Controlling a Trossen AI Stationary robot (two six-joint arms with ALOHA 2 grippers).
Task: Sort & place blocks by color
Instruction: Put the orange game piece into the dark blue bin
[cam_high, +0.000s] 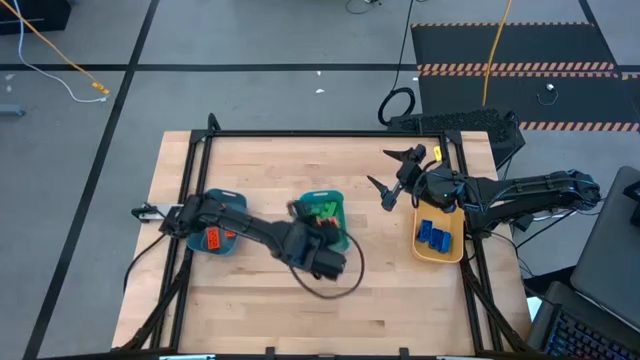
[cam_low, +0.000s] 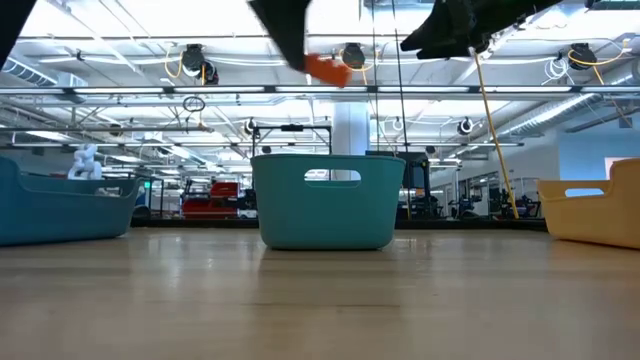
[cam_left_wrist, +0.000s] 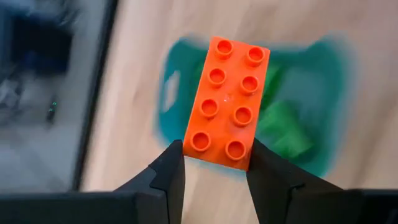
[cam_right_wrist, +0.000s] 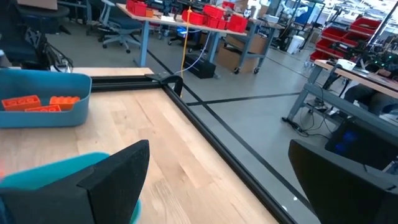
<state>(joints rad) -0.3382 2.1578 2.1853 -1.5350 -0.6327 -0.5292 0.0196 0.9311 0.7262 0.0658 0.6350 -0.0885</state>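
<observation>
An orange studded block (cam_left_wrist: 227, 102) is high above the table, with my left gripper (cam_left_wrist: 214, 155) shut on it. In the low view the block (cam_low: 326, 69) hangs over the middle teal bin (cam_low: 325, 200). That bin (cam_high: 335, 222) holds green blocks (cam_left_wrist: 283, 127). In the high view my left gripper (cam_high: 305, 225) is at the bin's near left side. My right gripper (cam_high: 385, 170) waits open and level over the table's far right part, holding nothing. My left gripper pinches the orange block's two long sides between its two fingers, at the block's end nearest the wrist (cam_left_wrist: 217, 149). The fingers slant down from the table's near left. The block juts out past the fingertips, studs toward the camera, lifted clear above the bin.
A blue bin (cam_high: 215, 237) at the table's left holds orange blocks (cam_right_wrist: 40, 102). A yellow-tan bin (cam_high: 438, 238) at the right holds blue blocks (cam_high: 433, 235). A black frame rail (cam_high: 330, 133) runs round the table's edges. Bare wood lies along the near side.
</observation>
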